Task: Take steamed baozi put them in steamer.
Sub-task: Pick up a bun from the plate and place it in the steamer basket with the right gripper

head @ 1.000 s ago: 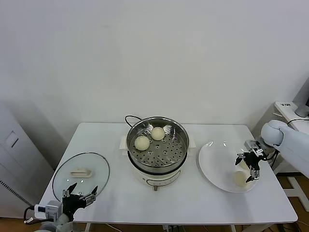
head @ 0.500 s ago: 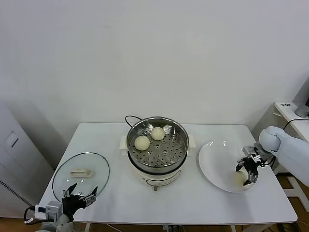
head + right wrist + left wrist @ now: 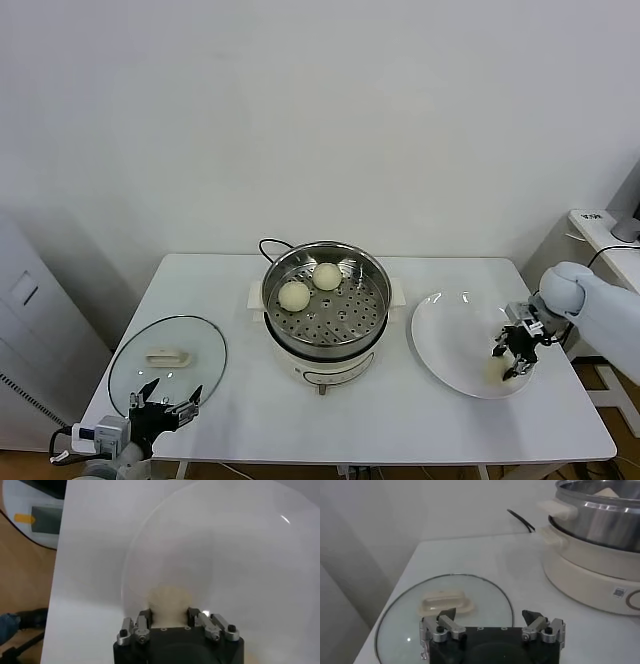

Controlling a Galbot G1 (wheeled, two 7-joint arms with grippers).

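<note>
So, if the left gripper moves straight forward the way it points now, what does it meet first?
Most likely the glass lid: the open left gripper points over it, with the lid's cream handle just ahead. The steamer stands farther off to one side.

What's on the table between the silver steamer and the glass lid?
Nothing: the head view shows bare white table between the steamer and the glass lid.

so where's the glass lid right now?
The glass lid lies flat at the table's front-left corner in the head view, left of the steamer, with the open left gripper at its near edge.
</note>
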